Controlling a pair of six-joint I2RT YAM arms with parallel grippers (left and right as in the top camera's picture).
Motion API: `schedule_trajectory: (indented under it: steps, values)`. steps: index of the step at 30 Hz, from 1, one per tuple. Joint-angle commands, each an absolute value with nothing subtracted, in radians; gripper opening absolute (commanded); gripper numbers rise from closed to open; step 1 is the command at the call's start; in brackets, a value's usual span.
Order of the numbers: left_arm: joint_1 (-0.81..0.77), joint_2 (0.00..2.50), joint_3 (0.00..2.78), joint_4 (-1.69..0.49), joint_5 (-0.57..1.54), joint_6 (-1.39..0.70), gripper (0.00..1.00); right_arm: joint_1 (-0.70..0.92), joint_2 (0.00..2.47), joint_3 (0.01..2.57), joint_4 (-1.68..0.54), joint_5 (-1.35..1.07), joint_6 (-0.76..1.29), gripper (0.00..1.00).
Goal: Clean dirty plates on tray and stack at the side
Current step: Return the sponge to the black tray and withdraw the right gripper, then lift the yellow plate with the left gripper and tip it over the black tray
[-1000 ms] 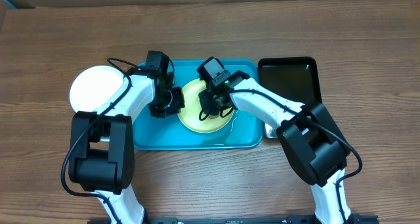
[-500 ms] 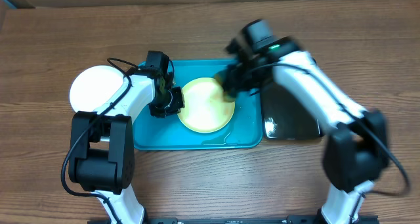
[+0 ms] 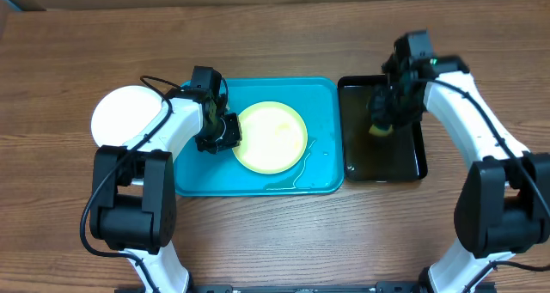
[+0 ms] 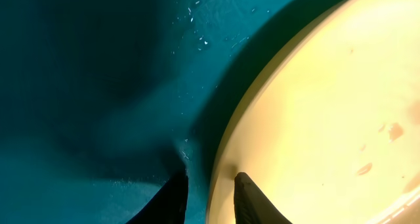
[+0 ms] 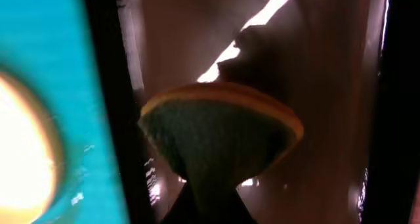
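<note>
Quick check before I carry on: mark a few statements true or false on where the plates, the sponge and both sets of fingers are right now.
1. The pale yellow plate lies in the turquoise tray. True.
2. The right fingers hold a sponge over the black tray. True.
3. The white plate lies in the turquoise tray. False: it rests on the table, left of the tray.
4. The left fingers hover over the black tray. False: they straddle the yellow plate's rim.
5. The yellow plate is spotless. False: small orange marks show on it.
</note>
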State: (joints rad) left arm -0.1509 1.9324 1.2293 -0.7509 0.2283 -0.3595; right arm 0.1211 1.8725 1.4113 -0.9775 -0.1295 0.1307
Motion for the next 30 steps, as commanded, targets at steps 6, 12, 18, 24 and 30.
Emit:
schedule_trajectory:
  steps: [6,12,18,24,30]
  values:
    - [-0.159,1.948,1.215,-0.751,0.229,-0.362,0.22,0.117,1.874,1.192,-0.708,-0.086,0.13,0.15]
    - [-0.159,1.948,1.215,-0.751,0.229,-0.358,0.07,0.117,1.874,1.208,-0.723,-0.105,0.13,0.56]
    - [-0.159,1.945,1.22,-0.757,0.216,-0.355,0.04,0.108,1.868,1.47,-1.005,-0.077,0.132,0.67]
    - [-0.186,1.881,1.246,-0.793,0.113,-0.372,0.04,-0.004,1.868,1.697,-1.162,0.002,0.21,0.95]
    - [-0.258,1.792,1.367,-0.879,0.001,-0.405,0.04,-0.226,1.868,1.735,-1.173,0.001,0.21,1.0]
